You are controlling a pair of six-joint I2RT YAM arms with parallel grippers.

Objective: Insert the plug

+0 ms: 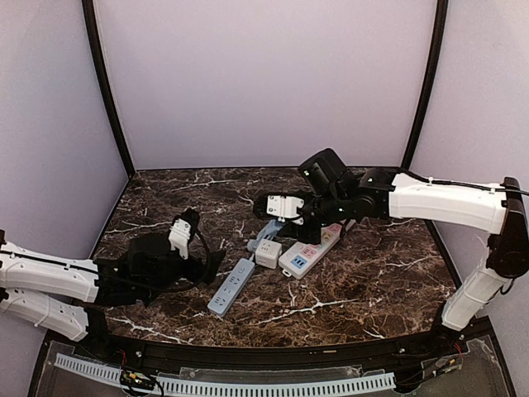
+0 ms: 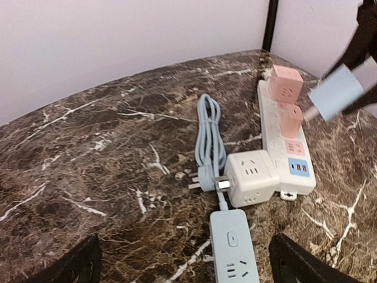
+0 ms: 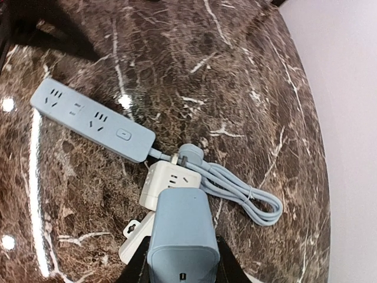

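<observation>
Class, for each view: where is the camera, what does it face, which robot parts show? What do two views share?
Top external: above, behind the bases, facing the marble table; left arm, right arm show.
Left wrist: low, facing the white cube adapter; left gripper open at bottom.
Right wrist: looking down on the blue power strip; right gripper holds the blue plug.
Shared: both wrist views show the cube adapter and coiled blue cable.

Left arm and right arm: white rounded covers, black joints and wrist ends; a thin black cable runs along the right arm.
</observation>
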